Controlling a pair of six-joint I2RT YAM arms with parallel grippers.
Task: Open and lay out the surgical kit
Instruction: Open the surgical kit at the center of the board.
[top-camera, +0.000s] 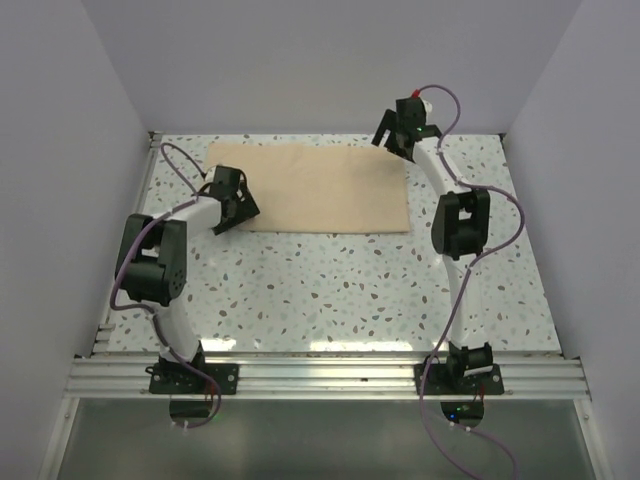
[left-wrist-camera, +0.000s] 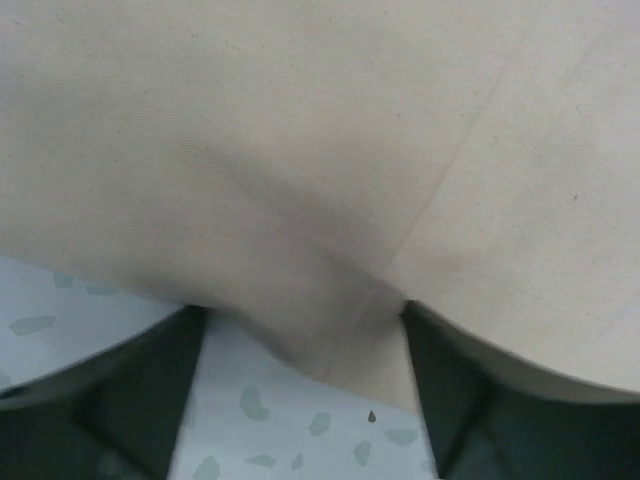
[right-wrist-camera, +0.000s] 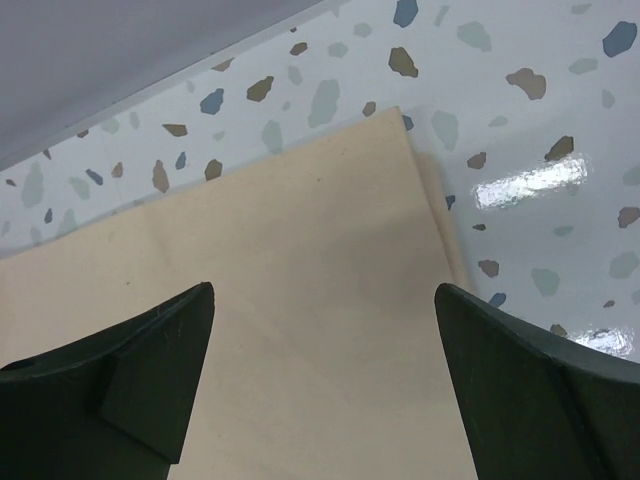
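The tan cloth wrap (top-camera: 320, 185) lies folded flat as a rectangle at the back of the table. My left gripper (top-camera: 238, 207) is open at the wrap's near left corner; in the left wrist view (left-wrist-camera: 300, 315) the cloth (left-wrist-camera: 320, 150) bulges down between the two fingers and their tips show in front of it. My right gripper (top-camera: 405, 130) is open over the wrap's far right corner; in the right wrist view (right-wrist-camera: 322, 295) the fingers straddle the cloth (right-wrist-camera: 300, 280) without touching it, and layered edges show there. The steel tray, forceps and tweezers are hidden.
The speckled white tabletop (top-camera: 330, 290) reaches from the wrap to the aluminium rail (top-camera: 320, 375) at the near edge. Grey walls close in the back and both sides; the back wall (right-wrist-camera: 120, 60) is close behind the right gripper.
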